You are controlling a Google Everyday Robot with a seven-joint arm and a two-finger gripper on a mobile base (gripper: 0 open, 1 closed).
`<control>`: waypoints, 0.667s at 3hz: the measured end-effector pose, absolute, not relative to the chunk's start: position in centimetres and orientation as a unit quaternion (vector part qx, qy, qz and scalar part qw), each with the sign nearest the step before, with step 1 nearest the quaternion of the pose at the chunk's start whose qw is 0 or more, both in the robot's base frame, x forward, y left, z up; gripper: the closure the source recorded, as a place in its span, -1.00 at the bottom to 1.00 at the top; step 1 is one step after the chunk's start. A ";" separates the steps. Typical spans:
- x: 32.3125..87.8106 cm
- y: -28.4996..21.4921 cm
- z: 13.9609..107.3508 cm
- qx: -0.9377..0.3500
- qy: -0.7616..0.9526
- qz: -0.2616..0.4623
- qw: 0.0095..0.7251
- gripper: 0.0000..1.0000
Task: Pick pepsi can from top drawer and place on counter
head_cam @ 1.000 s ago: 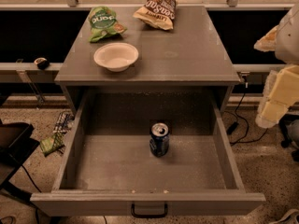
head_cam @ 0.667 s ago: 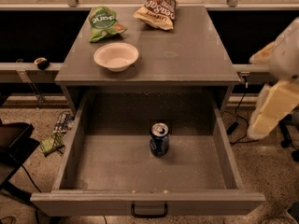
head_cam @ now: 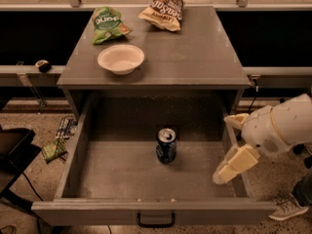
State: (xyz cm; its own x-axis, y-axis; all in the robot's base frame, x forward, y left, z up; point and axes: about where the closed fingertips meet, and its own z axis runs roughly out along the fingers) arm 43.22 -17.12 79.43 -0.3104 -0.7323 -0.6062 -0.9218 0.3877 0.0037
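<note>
The pepsi can [head_cam: 166,146] stands upright near the middle of the open top drawer [head_cam: 117,174], dark blue with a silver top. The drawer is pulled fully out, and its front panel carries a small dark handle [head_cam: 155,222]. The counter [head_cam: 200,52] is the flat grey top of the cabinet behind it. My gripper [head_cam: 222,150] is on a white arm at the right, over the drawer's right wall, to the right of the can and apart from it. Its two cream fingers [head_cam: 235,163] are spread and hold nothing.
On the counter are a white bowl [head_cam: 121,58], a green chip bag [head_cam: 108,24] and a brown chip bag [head_cam: 163,9]. A black chair [head_cam: 12,155] and green litter [head_cam: 53,150] lie at the left on the floor. A shoe [head_cam: 287,208] is at the lower right.
My arm has come down and to the left, from beside the cabinet at the frame's right edge to the drawer's right wall. The can has not moved.
</note>
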 end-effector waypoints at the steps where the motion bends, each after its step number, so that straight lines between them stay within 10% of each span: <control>1: 43.5 -16.2 76.1 -0.482 0.787 0.223 0.315 -1.00; 2: 43.7 -16.0 76.3 -0.479 0.786 0.224 0.320 -1.00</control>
